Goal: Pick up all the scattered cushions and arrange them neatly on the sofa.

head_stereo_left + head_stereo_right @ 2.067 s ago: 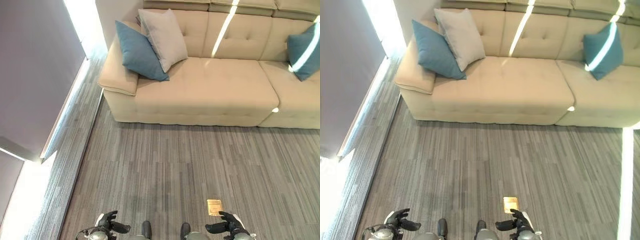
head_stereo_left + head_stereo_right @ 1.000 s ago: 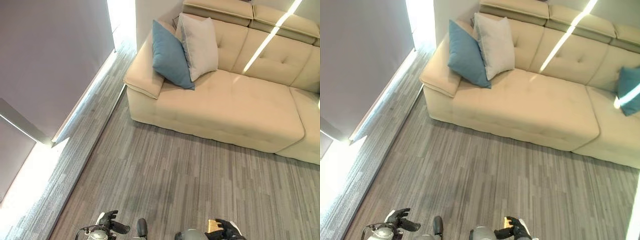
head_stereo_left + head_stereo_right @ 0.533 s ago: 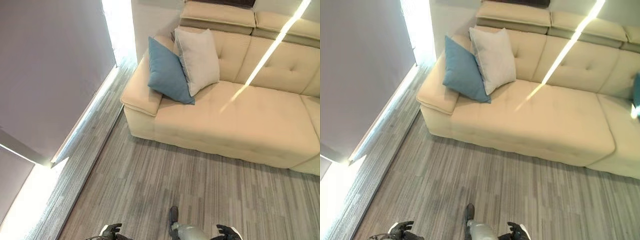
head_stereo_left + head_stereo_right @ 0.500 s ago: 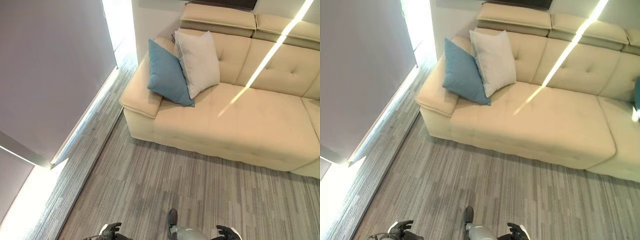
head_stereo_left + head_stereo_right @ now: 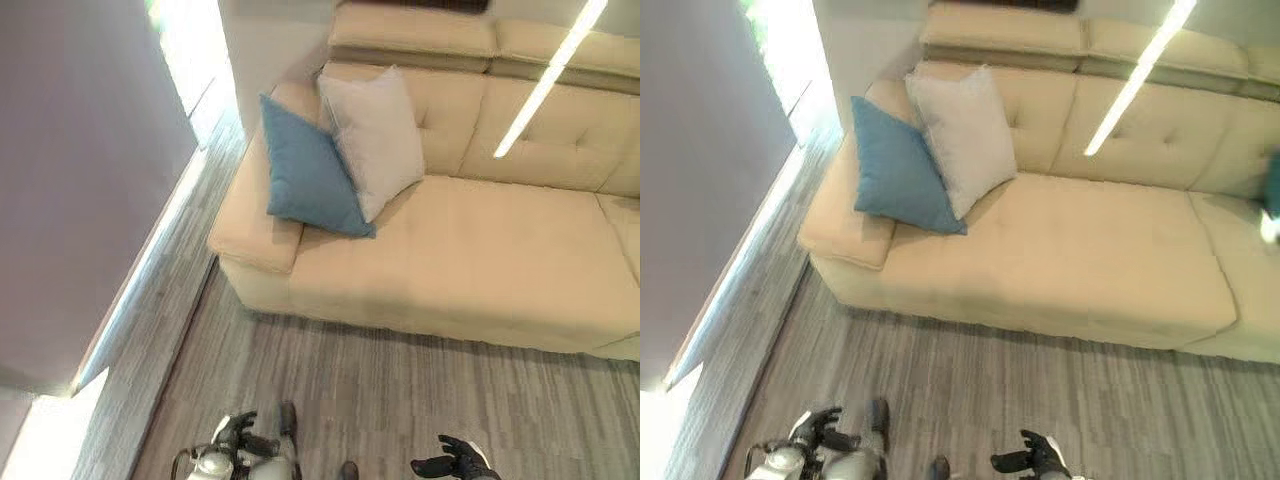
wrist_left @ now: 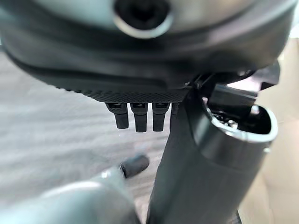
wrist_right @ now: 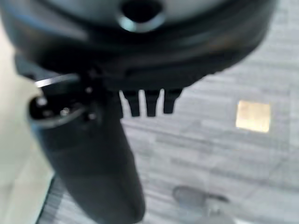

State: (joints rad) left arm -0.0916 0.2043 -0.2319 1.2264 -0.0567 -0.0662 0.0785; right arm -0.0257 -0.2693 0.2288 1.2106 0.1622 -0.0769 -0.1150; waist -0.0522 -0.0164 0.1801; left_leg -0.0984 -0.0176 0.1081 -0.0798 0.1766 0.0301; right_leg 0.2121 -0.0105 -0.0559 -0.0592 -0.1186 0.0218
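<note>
Both hands low and empty. Left hand with fingers hanging relaxed, holding nothing; right hand the same, fingers slack and spread above the grey striped carpet floor.

Task things: a teal-blue square fabric cushion leans against the arm end of the beige tufted fabric sofa, well ahead of the left fingers. A pale grey square fabric cushion stands just beside it, overlapping its far edge. The edge of another teal cushion shows far along the seat, well ahead of the right fingers. No cushion is visible on the floor near either hand.

Risks, as judged:
- Scattered cushions may lie outside these views; walking on without scanning could miss one.
- Reaching for the leaning pair with open fingers could topple both off the sofa arm.
- Hands hang well above the floor; a forward step could catch them on the sofa front.

Around: a grey wall off beyond the left fingers, a small brass-coloured square floor plate near the right fingers. Nothing blocks the path to the sofa.
</note>
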